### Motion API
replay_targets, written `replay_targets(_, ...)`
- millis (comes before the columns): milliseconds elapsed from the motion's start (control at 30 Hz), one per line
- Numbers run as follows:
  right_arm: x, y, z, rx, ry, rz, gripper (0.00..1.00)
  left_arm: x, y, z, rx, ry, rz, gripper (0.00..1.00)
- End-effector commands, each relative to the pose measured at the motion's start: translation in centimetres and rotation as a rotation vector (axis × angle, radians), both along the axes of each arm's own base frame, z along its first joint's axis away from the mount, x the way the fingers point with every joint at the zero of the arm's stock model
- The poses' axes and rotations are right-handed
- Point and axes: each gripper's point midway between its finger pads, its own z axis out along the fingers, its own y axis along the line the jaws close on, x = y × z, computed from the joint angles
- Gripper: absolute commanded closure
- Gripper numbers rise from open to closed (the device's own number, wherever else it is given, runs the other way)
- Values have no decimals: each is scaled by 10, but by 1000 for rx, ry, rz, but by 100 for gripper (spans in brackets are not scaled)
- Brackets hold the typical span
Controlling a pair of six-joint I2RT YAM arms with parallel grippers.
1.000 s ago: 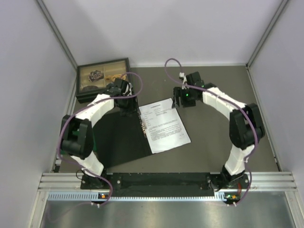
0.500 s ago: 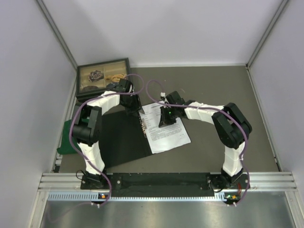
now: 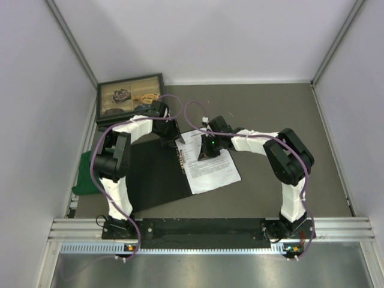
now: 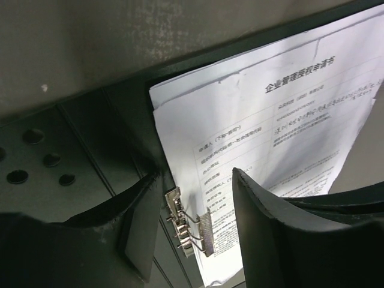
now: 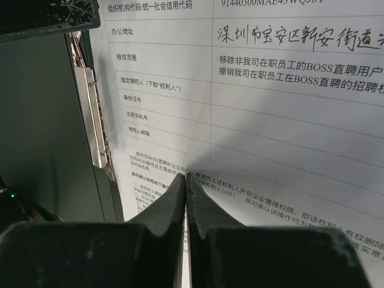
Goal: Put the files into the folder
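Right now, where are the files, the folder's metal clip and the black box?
files [image 3: 215, 173]: top view, printed sheet's lower half.
metal clip [image 4: 192, 231]: left wrist view, its middle.
black box [image 3: 131, 96]: top view, its glass lid.

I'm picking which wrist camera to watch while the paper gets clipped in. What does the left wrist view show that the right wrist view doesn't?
Only the left wrist view: the left hand, fingers apart and flanking the silver metal clip; the top corner of the white printed paper sheets; and the grey tabletop.
Only the right wrist view: the right hand, shut, tips at the page, with the small print readable.
Both: the printed sheets, the clip, and the open folder's black inside.
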Motion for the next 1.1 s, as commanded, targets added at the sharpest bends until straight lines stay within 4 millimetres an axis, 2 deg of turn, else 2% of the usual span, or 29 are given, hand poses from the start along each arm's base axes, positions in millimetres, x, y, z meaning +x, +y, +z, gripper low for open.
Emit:
replay_targets(0, 7, 15, 10, 44, -33, 16, 100, 10, -12, 17, -85, -47, -5, 45)
replay_targets(367, 6, 20, 9, 60, -13, 21, 100, -4, -18, 49, -163, -86, -9, 44)
replay_targets(567, 6, 22, 8, 70, -1, 21, 100, -14, -20, 60, -193, -95, -9, 44)
replay_targets(733, 5, 26, 11, 91, 17, 18, 100, -32, -34, 65, -290, -63, -33, 43)
replay_targets(867, 6, 33, 33, 144, 19, 16, 100, -44, -38, 71, -343, -51, -38, 41)
replay_targets(1067, 14, 39, 91, 216, -28, -36, 100, -55, -43, 94, -410, -69, -53, 38)
